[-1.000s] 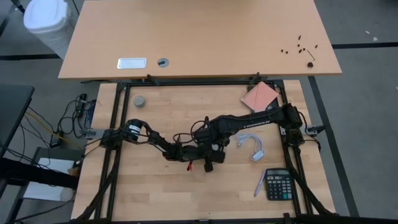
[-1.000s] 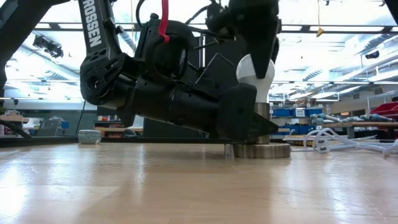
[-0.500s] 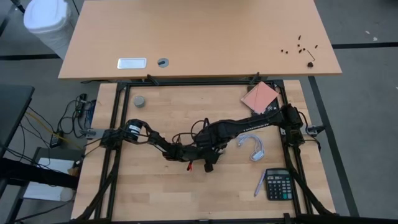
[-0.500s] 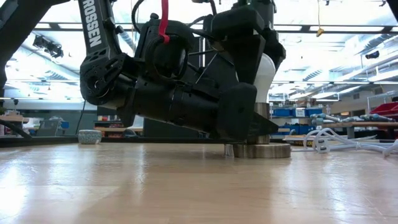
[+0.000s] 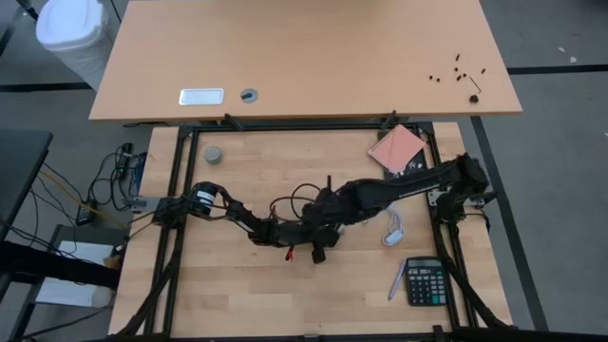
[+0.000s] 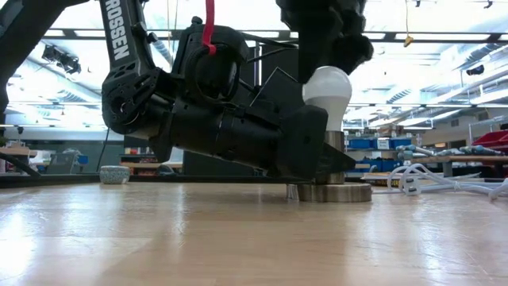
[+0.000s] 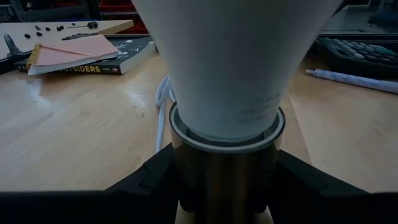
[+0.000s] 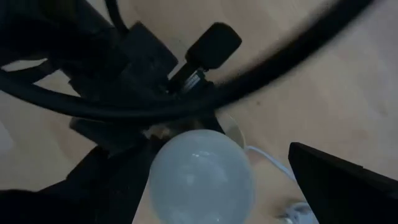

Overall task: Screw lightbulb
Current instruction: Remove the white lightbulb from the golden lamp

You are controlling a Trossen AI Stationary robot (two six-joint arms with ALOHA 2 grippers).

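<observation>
The white lightbulb (image 6: 327,91) stands upright with its narrow base in the metal socket (image 6: 334,155). The socket rises from a round disc (image 6: 333,192) on the table. My left gripper (image 6: 311,157) comes level from the table's left and is shut on the socket. My right gripper (image 6: 325,36) hangs just above the bulb's head, open. In the right wrist view one finger (image 8: 336,186) stands clear beside the bulb (image 8: 202,180). In the high view the arms (image 5: 321,223) hide the bulb. My left gripper pinches the socket's metal collar (image 7: 227,177) between its two fingers (image 7: 155,180), one on each side, just under the bulb's neck (image 7: 227,118). The fingers come level from the table's left. The socket stands upright with its disc on the table.
A white cord (image 5: 389,226) lies right of the socket. A calculator (image 5: 425,282) and a pen (image 5: 396,282) lie at the near right. A book with a pink pad (image 5: 397,147) lies at the far right, a grey cap (image 5: 214,154) at the far left.
My right gripper has turned about the bulb's head, then risen off it; the head, half covered before, now shows bare below the fingers. The right arm has lifted a little. Bulb, socket and left gripper have stayed in place.
</observation>
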